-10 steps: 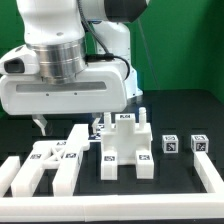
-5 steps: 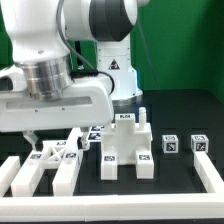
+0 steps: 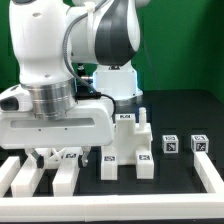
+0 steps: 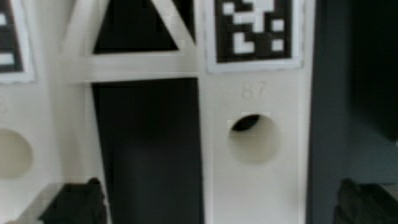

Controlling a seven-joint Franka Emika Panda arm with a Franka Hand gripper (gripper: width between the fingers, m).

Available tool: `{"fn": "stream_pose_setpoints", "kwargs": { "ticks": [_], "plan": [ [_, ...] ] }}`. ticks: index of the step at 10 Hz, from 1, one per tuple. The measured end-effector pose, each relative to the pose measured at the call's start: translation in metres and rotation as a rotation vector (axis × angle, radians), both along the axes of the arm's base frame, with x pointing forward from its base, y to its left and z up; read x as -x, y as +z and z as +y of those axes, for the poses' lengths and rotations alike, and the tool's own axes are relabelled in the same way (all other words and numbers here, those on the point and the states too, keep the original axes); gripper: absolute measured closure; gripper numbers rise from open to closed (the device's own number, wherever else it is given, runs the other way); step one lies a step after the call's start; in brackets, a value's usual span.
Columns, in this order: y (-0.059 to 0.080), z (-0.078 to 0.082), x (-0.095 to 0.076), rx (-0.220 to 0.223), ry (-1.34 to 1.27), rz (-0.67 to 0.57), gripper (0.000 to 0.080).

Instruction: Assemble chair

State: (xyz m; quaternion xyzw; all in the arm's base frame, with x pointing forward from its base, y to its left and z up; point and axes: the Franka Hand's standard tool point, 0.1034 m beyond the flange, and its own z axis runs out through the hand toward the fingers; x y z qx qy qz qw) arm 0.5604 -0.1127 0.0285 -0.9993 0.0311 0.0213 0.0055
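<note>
A: Chair status?
B: Early, I'd say. Parts lie loose on the table [image 3: 185, 120]: frame [image 3: 55, 165] at the exterior view's left, middle block [image 3: 125, 150], two cubes [image 3: 171, 145] apart at its right.
A: Hand?
B: Hand [image 4: 217, 205] spread, straddling a frame bar, pinching nothing. No containers in view.

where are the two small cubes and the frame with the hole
inner small cube [image 3: 171, 145], exterior view, tagged face
outer small cube [image 3: 199, 143], exterior view, tagged face
frame [image 4: 258, 95], wrist view, bar above the hole
</note>
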Motion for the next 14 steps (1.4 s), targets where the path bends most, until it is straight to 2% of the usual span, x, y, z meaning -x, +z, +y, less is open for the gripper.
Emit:
{"fn": "stream_pose_setpoints", "kwargs": {
  "ticks": [3, 7, 9, 14],
  "plan": [
    [-0.0089, 0.0115, 0.0019, -0.004, 0.005, 0.009, 0.0151],
    [-0.0106, 0.0114, 0.0031, -0.004, 0.005, 0.013, 0.0173],
    [-0.0105, 0.0114, 0.0031, -0.004, 0.006, 0.013, 0.0518],
    [-0.0106, 0.0113, 0.0031, -0.004, 0.006, 0.013, 0.0517]
  ]
}}
